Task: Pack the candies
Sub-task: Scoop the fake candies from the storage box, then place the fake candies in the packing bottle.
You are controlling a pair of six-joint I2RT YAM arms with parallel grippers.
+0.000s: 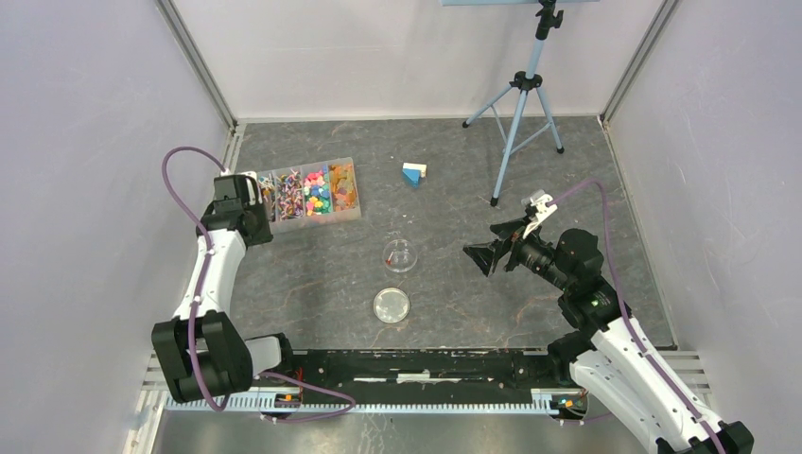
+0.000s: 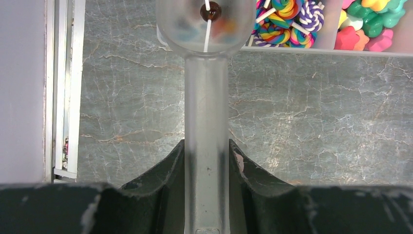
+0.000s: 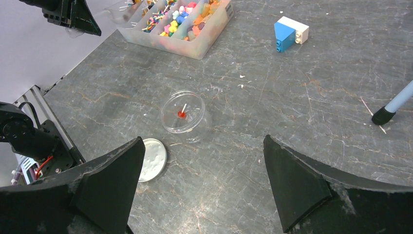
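Note:
The candies (image 1: 310, 191) fill a clear divided box (image 1: 352, 214) at the back left; swirl lollipops and flower sweets (image 2: 285, 22) show in the left wrist view. My left gripper (image 2: 206, 146) is shut on the handle of a frosted plastic scoop (image 2: 206, 97). The scoop's bowl sits at the box's near edge and carries one dark-headed lollipop (image 2: 211, 10). A clear jar (image 1: 399, 255) stands mid-table with one red lollipop (image 3: 181, 114) inside. My right gripper (image 3: 202, 138) hangs open to the right of the jar, holding nothing.
The jar's round lid (image 1: 391, 305) lies flat just in front of the jar. A blue-and-white block (image 1: 413, 173) sits behind it. A tripod (image 1: 522, 104) stands at the back right, one foot (image 3: 382, 116) near my right arm. Walls close in on both sides.

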